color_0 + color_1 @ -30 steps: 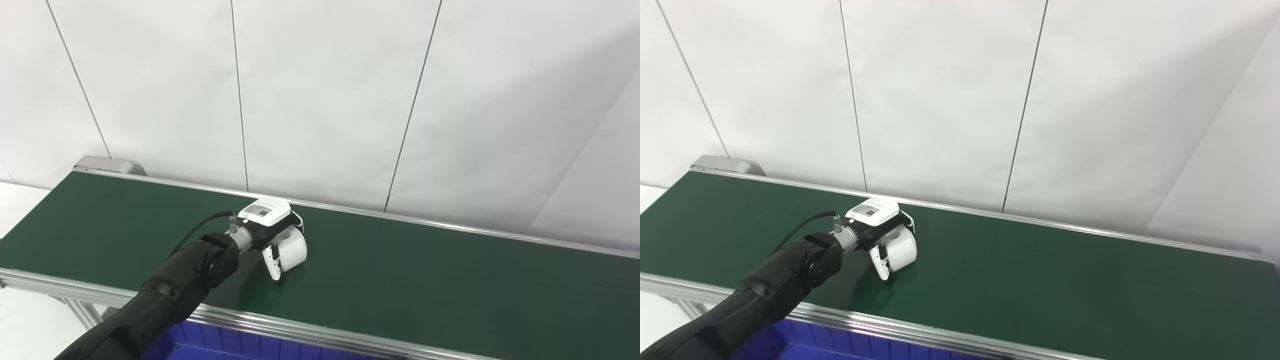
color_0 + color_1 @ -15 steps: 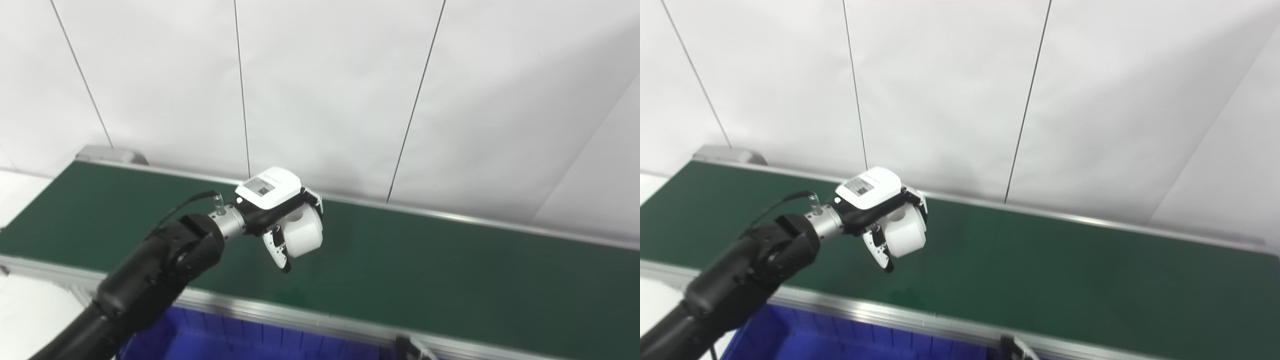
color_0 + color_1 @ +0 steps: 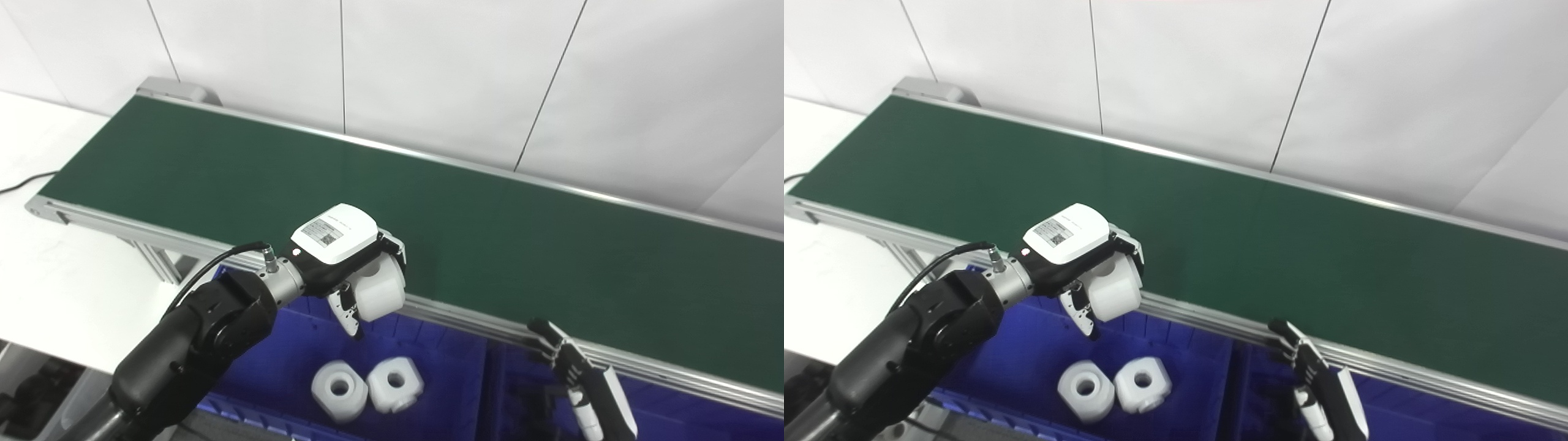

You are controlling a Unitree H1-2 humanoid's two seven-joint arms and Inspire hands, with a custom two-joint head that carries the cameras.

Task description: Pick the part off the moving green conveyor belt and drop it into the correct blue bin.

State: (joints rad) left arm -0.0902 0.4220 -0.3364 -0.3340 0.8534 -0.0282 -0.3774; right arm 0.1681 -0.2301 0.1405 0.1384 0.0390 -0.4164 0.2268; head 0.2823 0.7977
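- A white cylindrical plastic part (image 3: pixel 380 296) is clasped by the left hand (image 3: pixel 343 257), above the blue plastic bin (image 3: pixel 288 349).
- The right hand (image 3: pixel 582 386), fingers spread and holding nothing, is seen beside that bin.

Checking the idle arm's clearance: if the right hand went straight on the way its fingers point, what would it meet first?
Probably the conveyor's near aluminium rail: the right hand points up toward it, fingers open, from above the blue bin. Depth is unclear.
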